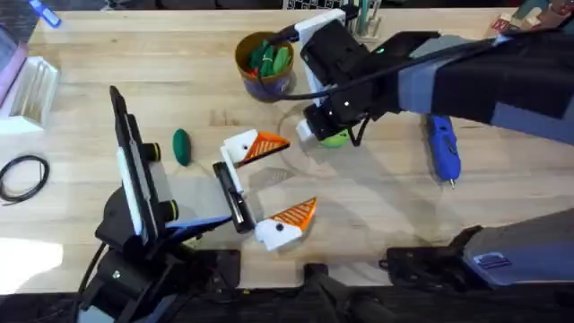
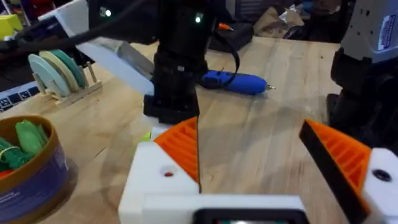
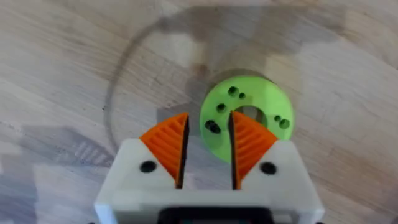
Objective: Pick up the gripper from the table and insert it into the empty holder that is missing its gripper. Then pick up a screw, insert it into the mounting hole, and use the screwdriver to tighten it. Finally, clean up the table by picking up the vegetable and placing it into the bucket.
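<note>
Overhead, my right end effector (image 3: 208, 149) hung over the lime-green disc (image 3: 246, 116) mid-worktop, its orange pads narrowly apart with one on the disc's near edge and nothing clamped. My left end effector (image 1: 273, 188) lay spread wide near the front, both orange pads fitted. Left of it the dark green vegetable (image 1: 182, 147) lay on the worktop (image 1: 377, 215). At the far side stood the bucket (image 1: 265, 65), and the blue screwdriver (image 1: 443, 149) lay to the right.
</note>
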Motion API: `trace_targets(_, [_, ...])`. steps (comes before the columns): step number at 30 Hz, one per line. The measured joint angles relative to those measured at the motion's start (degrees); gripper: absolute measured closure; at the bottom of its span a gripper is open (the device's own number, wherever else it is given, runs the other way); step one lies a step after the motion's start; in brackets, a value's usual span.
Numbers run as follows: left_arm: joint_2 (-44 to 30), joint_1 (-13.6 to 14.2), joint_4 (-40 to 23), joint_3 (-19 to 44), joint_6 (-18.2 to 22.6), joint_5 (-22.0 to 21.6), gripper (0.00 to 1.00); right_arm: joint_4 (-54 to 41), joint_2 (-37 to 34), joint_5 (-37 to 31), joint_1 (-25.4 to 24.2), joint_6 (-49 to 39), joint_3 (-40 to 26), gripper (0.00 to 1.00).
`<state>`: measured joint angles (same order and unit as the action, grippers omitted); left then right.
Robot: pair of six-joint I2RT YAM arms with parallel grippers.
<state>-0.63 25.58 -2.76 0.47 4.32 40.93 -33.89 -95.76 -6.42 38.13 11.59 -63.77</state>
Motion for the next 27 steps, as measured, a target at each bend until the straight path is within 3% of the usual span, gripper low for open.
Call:
trace_targets(14, [0.01,0.00,0.00,0.00,0.00,0.00,0.016,-0.66,-1.05,-0.24,0.44,0.03,0.00,0.763])
trace_targets(17, [0.00,0.00,-0.02,0.00,0.00,0.00,0.016,-0.87,-1.07,-0.24,0.44,0.16,0.00,0.867])
trace_targets(21, [0.01,0.00,0.00,0.00,0.00,0.02,0.016,-0.87,-1.38,-0.46,0.44,0.08,-0.09,0.901])
trace_targets(22, [0.01,0.00,0.00,0.00,0.00,0.02,0.015,-0.89,-1.38,-0.76,0.44,0.21,-0.11,0.974])
trace_targets(27, [-0.01,0.00,-0.02,0.00,0.00,0.01,0.016,-0.94,-1.38,-1.07,0.42,0.31,-0.15,0.993])
